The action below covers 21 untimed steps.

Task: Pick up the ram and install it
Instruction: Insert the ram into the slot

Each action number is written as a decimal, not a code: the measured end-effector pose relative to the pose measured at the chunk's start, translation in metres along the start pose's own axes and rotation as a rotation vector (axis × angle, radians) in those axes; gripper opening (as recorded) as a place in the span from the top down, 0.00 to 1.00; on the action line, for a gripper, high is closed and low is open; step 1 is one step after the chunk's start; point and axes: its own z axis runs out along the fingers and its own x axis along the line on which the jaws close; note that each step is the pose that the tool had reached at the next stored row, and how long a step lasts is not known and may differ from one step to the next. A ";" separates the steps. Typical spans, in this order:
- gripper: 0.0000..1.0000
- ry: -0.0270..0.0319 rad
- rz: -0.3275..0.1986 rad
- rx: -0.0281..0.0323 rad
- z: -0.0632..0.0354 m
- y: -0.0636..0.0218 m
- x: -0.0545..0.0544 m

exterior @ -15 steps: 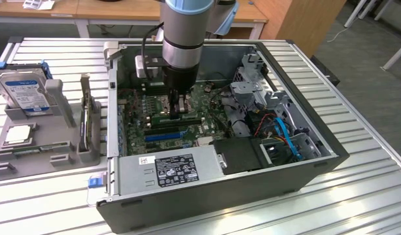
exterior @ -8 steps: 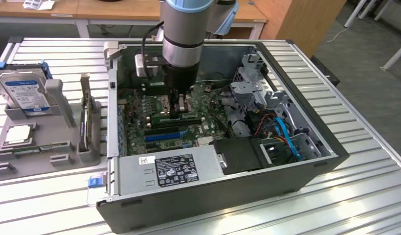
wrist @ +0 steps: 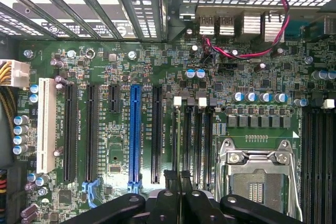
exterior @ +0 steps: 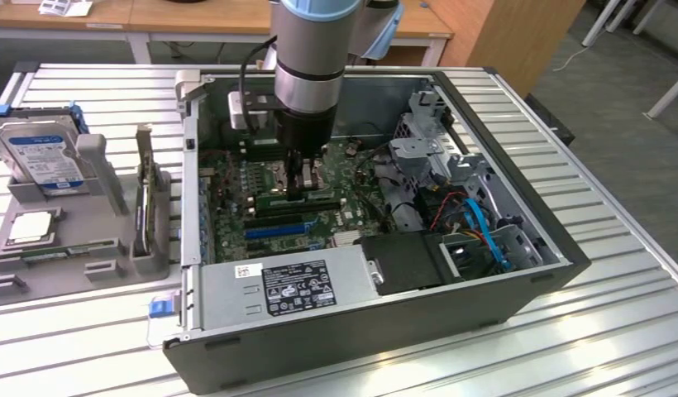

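Note:
The ram (exterior: 303,198) is a narrow green stick lying along the memory slots of the motherboard (exterior: 275,223) inside the open computer case (exterior: 350,331). My gripper (exterior: 306,184) reaches straight down onto it, fingers pinched close on its upper edge. In the wrist view the gripper (wrist: 178,179) hangs over the memory slot with the white clip (wrist: 177,100), beside the bare processor socket (wrist: 258,174). Its two black fingers (wrist: 169,182) stand almost together. The ram shows there only edge-on, as a thin dark line running along that slot.
A grey parts fixture (exterior: 102,211) on the exterior view's left holds a silver hard drive with a blue label (exterior: 44,161), a square silver processor chip (exterior: 31,227) and a thin upright board (exterior: 150,207). The power supply (exterior: 289,285), drive cage (exterior: 427,149) and blue cables (exterior: 483,231) crowd the case.

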 end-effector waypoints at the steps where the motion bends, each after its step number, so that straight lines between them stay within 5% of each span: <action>1: 0.88 0.0000 0.000 0.0000 0.0000 0.0000 0.000; 21: 0.88 0.0000 0.000 0.0000 0.0022 -0.0012 0.000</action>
